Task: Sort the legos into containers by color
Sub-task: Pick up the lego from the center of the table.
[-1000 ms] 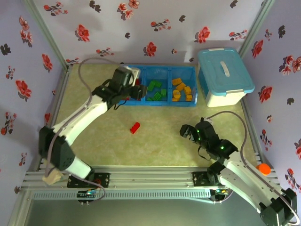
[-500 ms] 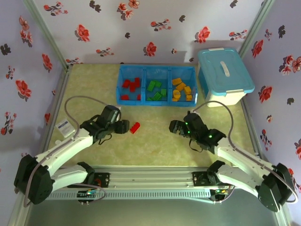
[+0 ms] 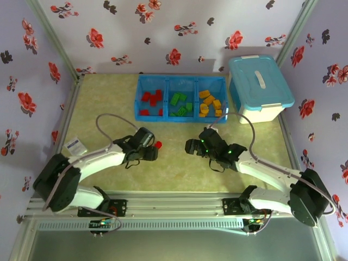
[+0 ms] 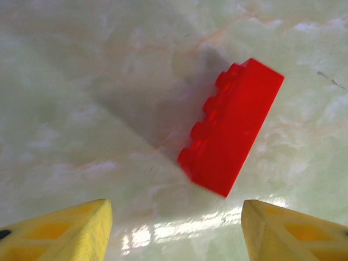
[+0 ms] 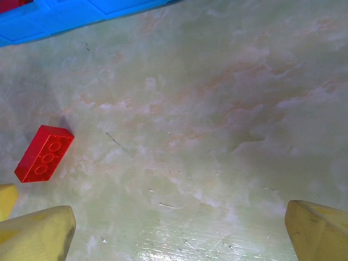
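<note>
Left gripper hovers over the one loose red lego, jaws spread wide to straddle it, the brick at one o'clock. Right gripper is spread too, empty-handed. The blue tray sits at twelve.

Bright, even light; glossy tabletop glare

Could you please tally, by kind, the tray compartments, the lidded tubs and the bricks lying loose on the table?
Tray compartments: 3
Lidded tub: 1
Loose red brick: 1
Total: 5
</note>
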Action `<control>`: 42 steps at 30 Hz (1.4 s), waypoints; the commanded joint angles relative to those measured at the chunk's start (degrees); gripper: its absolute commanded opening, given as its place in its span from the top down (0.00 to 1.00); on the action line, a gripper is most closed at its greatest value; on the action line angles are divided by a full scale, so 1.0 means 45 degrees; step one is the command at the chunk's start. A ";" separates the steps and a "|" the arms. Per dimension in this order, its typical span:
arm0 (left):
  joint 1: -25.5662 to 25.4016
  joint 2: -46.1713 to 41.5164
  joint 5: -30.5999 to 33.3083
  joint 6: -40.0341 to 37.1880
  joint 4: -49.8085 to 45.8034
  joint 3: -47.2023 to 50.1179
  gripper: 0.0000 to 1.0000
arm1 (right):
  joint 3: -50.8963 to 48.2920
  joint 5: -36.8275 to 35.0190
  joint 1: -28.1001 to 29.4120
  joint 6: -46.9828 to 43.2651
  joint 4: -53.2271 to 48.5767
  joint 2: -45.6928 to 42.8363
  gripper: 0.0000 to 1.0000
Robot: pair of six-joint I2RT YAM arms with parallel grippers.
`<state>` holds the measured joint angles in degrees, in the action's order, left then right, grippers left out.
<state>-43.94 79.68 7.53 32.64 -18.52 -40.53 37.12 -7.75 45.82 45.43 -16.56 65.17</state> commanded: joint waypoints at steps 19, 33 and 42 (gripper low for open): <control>-0.0528 0.2502 0.1059 -0.0963 -0.0044 -0.2460 0.72 | -0.0389 -0.1033 0.0115 0.0412 -0.0460 -0.0908 0.01; -0.0249 0.1393 0.1493 -0.1205 -0.0588 -0.2982 0.76 | -0.0632 -0.1240 0.0116 0.0451 -0.0586 -0.1276 0.01; 0.0873 0.0407 0.1471 -0.1572 -0.0717 -0.3422 0.76 | -0.0467 -0.1363 0.0124 0.0393 -0.0814 -0.1423 0.01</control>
<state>-41.50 83.77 12.73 27.44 -20.56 -53.98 34.92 -12.03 45.93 46.74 -18.65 59.86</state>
